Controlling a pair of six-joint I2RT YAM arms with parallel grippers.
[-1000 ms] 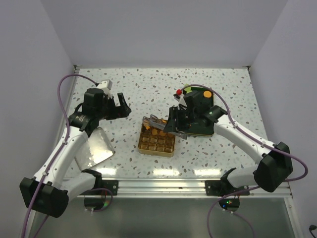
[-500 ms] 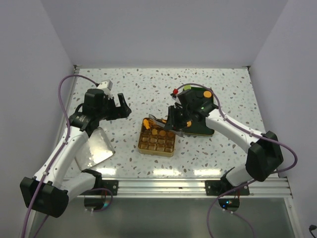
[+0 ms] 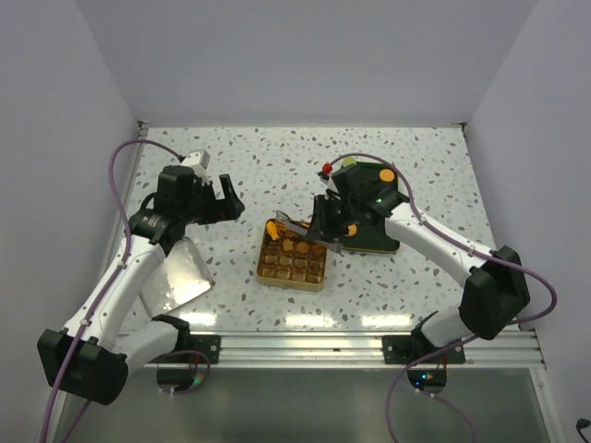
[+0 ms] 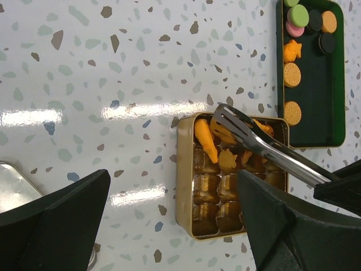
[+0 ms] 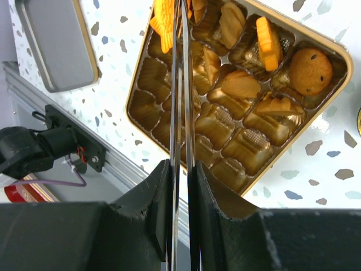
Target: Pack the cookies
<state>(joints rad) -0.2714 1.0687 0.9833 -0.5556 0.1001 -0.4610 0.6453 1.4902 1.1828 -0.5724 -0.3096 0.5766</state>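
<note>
A gold tin (image 3: 292, 261) with a compartment insert sits mid-table; it also shows in the left wrist view (image 4: 186, 186) and the right wrist view (image 5: 333, 107). Several orange-tan cookies (image 5: 269, 42) fill its far rows. My right gripper (image 3: 325, 224) (image 5: 181, 169) is shut on metal tongs (image 5: 181, 84). The tong tips (image 4: 225, 121) are over the tin's far left corner, against an orange cookie (image 5: 163, 22). More cookies (image 4: 292, 74) lie on a dark green tray (image 3: 377, 242). My left gripper (image 3: 226, 198) (image 4: 174, 226) is open and empty, left of the tin.
The tin's silver lid (image 3: 180, 272) lies at the near left of the table, also in the right wrist view (image 5: 56, 45). The green tray (image 4: 316, 113) also holds green, pink and dark round biscuits at its far end. White walls close in three sides.
My right gripper has edged the tongs slightly toward the tin's far left corner, where an orange cookie now shows. The left arm has not moved.
</note>
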